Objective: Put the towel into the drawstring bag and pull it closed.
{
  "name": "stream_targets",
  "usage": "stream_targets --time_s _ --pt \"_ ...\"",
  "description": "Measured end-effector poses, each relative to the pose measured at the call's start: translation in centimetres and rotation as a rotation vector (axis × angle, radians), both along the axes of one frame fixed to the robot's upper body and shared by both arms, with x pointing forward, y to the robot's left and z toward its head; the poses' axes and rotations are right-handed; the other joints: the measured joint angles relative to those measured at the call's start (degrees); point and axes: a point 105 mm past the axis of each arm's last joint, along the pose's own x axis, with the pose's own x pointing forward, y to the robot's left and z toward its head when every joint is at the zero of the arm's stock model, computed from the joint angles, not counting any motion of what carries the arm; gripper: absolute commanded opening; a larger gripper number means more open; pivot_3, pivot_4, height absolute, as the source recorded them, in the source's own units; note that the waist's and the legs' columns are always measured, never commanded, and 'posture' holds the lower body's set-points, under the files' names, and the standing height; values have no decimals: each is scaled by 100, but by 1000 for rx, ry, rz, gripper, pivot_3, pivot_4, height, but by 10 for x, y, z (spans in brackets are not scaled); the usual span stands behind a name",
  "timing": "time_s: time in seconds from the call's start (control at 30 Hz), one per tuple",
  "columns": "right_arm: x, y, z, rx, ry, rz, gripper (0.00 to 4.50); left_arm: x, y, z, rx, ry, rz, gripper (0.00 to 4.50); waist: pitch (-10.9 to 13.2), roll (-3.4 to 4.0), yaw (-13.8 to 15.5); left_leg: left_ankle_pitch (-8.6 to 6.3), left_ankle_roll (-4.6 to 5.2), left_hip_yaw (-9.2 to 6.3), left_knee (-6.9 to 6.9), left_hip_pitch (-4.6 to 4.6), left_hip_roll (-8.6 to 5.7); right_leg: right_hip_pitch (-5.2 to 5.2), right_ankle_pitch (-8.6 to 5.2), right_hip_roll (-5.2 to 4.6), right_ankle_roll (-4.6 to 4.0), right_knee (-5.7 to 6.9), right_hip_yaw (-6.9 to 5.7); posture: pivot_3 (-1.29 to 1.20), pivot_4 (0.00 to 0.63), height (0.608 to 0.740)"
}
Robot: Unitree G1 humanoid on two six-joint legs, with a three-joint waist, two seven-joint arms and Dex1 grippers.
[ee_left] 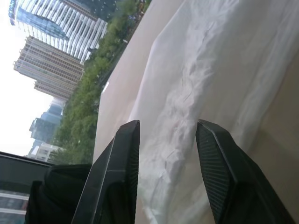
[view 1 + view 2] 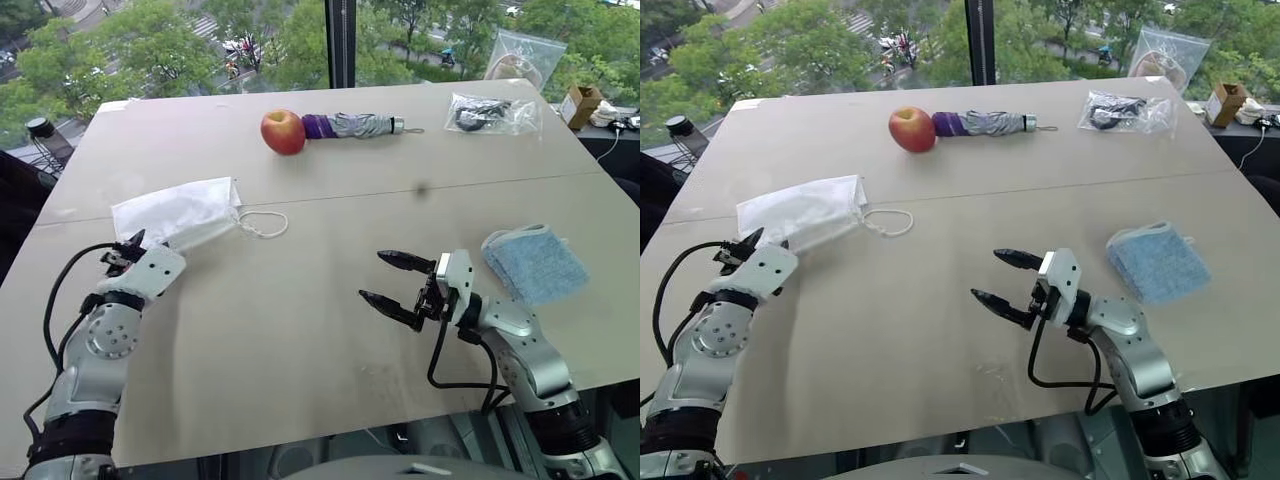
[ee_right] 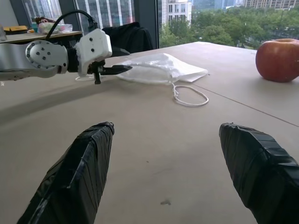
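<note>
Left end effector (image 3: pixel 114 70) sitting at the drawstring bag (image 2: pixel 180 212) edge with fingers apart, right end effector (image 2: pixel 385 280) hovering wide open above the tabletop (image 2: pixel 320 330), towel (image 2: pixel 537 262) lying beside it

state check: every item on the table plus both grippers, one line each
bag: flat, empty, cord loose
towel: folded, outside bag
umbrella: folded shut
apple: whole
plastic bag: closed, dark contents
left gripper: open at bag edge
right gripper: open, empty

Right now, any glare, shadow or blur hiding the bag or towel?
Left eye view: even daylight, soft shadows, drawstring bag and towel clear. Left wrist view: bag slightly soft, left gripper fingers sharp. Right wrist view: right gripper fingers sharp, bag clear.
</note>
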Motion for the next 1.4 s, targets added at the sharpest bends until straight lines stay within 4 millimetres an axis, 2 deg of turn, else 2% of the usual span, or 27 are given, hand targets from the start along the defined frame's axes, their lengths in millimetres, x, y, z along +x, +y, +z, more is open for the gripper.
stream_targets --time_s 0.1,0.23,0.33,0.37,0.4,0.47,0.57,0.67,0.77,0.93,0.97,1.07,1.1,1.17,1.2,1.33,1.4 --pt "1 0 1 1 -6 0 3845 7 4 -1 4 1 8 1585 -1 -2 6 0 0 -1 0 -2 -1 0 0 0 0 0 -3 0 150 740" --pt "1 0 2 1 -13 -2 3845 16 14 8 35 -9 13 1585 -1 -2 0 0 0 -4 0 -1 -6 0 0 -2 0 0 -2 0 150 740" --pt "1 0 2 1 -14 -5 3845 20 15 11 50 -10 -4 772 -1 -2 -2 0 0 -4 0 -2 -7 -1 1 -4 0 0 0 0 150 740" --pt "1 0 2 1 -14 -8 3845 21 15 11 53 -8 -11 290 -1 -2 -3 0 0 -4 0 -2 -7 -1 1 -5 0 0 2 0 150 740" --pt "1 -1 2 2 -15 -12 3845 22 15 11 57 -5 -18 107 -1 -2 -3 0 0 -4 0 -2 -7 -1 1 -4 0 0 1 0 150 740" --pt "2 -1 2 2 -16 -18 3845 24 14 16 61 -12 -32 107 -1 -2 0 0 0 -2 0 -2 -7 -1 1 -5 0 0 0 0 150 740" --pt "3 -2 2 2 -16 -24 3845 26 9 13 21 12 -45 107 -1 -2 3 0 0 4 0 -2 -6 0 1 -5 0 1 -2 0 150 740" --pt "3 -2 2 1 -17 -26 3845 32 -6 15 -60 13 -64 107 -1 -2 12 0 -1 3 7 -8 -6 0 1 -6 0 2 -5 0 150 740" --pt "5 -3 4 1 -26 -35 3845 44 -29 27 -166 -23 -72 107 0 -3 21 0 0 -3 25 -17 -8 0 2 -5 1 8 -10 0 150 740" --pt "26 -10 19 -32 -120 -155 3845 66 -53 55 -427 -89 57 107 0 -11 -11 1 0 -3 49 -8 -28 1 3 -4 7 44 -1 0 150 740" --pt "38 -17 21 -59 -147 -237 3845 71 -62 65 -473 -108 68 107 2 -14 -18 2 -2 -1 51 -6 -28 -1 3 -2 7 53 0 0 150 740" --pt "51 -29 28 -81 -175 -340 3845 74 -70 82 -494 -141 76 107 2 -14 -21 3 -4 -6 49 -2 -26 -2 3 4 5 67 -1 0 150 740" --pt "60 -39 32 -101 -171 -417 3845 76 -74 91 -495 -160 88 107 3 -14 -17 3 -5 -10 49 -4 -27 -3 3 4 5 70 -2 0 150 740" --pt "71 -60 34 -165 -156 -540 4402 79 -78 101 -474 -178 107 0 3 -13 2 4 -6 -12 49 -5 -31 -3 3 2 4 72 -1 0 150 740" --pt "78 -77 36 -209 -150 -617 4478 80 -80 105 -451 -186 124 0 3 -13 9 4 -7 -11 49 -6 -37 -3 3 -2 4 71 0 0 150 740" --pt "78 -132 64 -193 -198 -851 4478 81 -87 102 -383 -161 144 0 3 -13 6 4 -6 -7 44 -10 -41 -4 2 -8 5 60 6 0 150 740" --pt "75 -150 70 -185 -193 -921 4478 81 -90 98 -377 -143 150 0 3 -13 5 4 -6 -7 43 -13 -40 -3 2 -8 6 56 4 0 150 740"
